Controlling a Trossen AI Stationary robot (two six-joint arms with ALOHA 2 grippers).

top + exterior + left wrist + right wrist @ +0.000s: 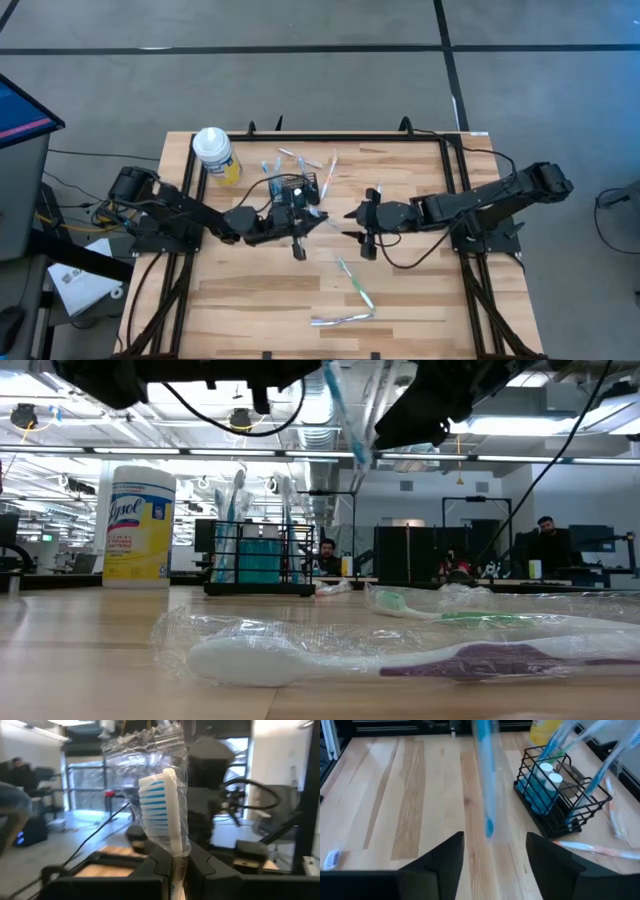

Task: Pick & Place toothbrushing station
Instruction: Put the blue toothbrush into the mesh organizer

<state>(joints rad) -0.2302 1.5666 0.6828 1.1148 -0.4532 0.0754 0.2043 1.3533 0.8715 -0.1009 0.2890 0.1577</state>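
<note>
Left gripper (172,870), near the centre of the high view, is clamped on a wrapped toothbrush (161,805): its wrist view shows the blue-and-white bristle head standing upright between the closed fingers, inside crinkled clear wrap. Right gripper (495,857), just right of centre in the high view, has its fingers spread with nothing between them; in its wrist view the same brush hangs blurred in front of it, handle down.

You appear to be mid-handover, with the brush now carried by the left arm alone. To do this step well, draw the right arm straight back before you move the left, so the open fingers do not snag the wrap. Then bring the brush over an open cell of the toothbrushing station (291,188), keep it upright, and lower it handle first before releasing. The slick wrap may let the brush slip, so move slowly.

That station sits just above the left gripper in the high view, in the upper middle of the table (420,300). It is a small black wire-mesh caddy, rectangular and open-topped. The right wrist view shows it at the upper right, holding white-capped blue items and several wrapped brushes leaning out over its rim. A yellow wipes canister (216,155) stands near it, to the upper left. More wrapped brushes lie loose on the wood.
</note>
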